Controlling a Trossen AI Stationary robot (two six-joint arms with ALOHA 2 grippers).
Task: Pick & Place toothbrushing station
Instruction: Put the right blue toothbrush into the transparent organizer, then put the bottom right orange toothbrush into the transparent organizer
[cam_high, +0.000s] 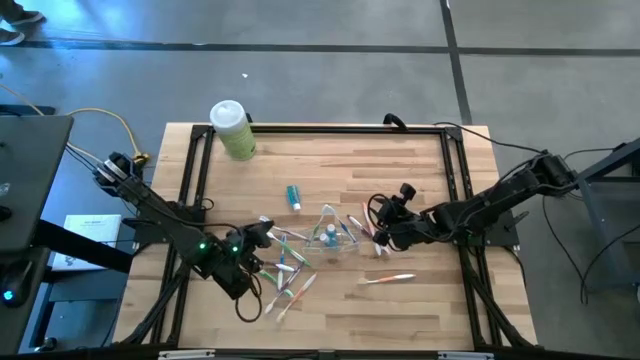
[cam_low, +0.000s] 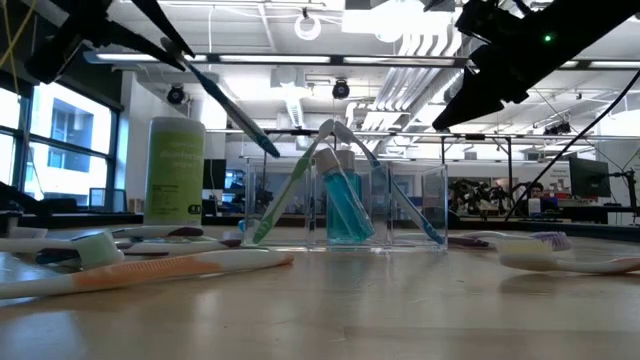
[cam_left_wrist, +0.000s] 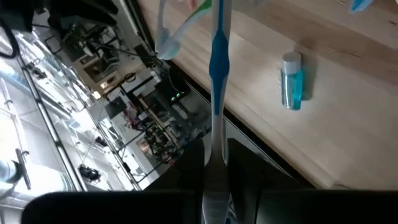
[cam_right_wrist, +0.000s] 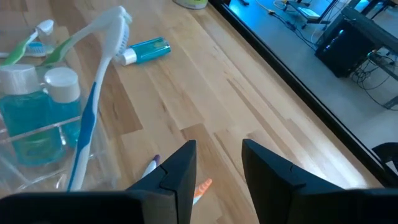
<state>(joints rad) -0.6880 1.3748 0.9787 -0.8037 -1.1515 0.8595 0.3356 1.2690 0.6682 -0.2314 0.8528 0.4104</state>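
Left gripper clamped on a blue-and-white toothbrush, just left of the clear plastic cup. Right gripper parted and empty, just right of the cup. Two teal tubes upright inside the cup beside leaning toothbrushes; a third tube flat behind the cup. Loose toothbrushes scattered in front of the cup.

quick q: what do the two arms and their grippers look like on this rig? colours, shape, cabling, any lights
Both arms are black, slim and multi-jointed. The left gripper sits just past a small green light on the wrist; a yellow cable loops near that arm's base. The right gripper has black cable looped at its wrist. Seen close, the right gripper's fingers are matte black, flat-sided blades narrowing to angled tips.
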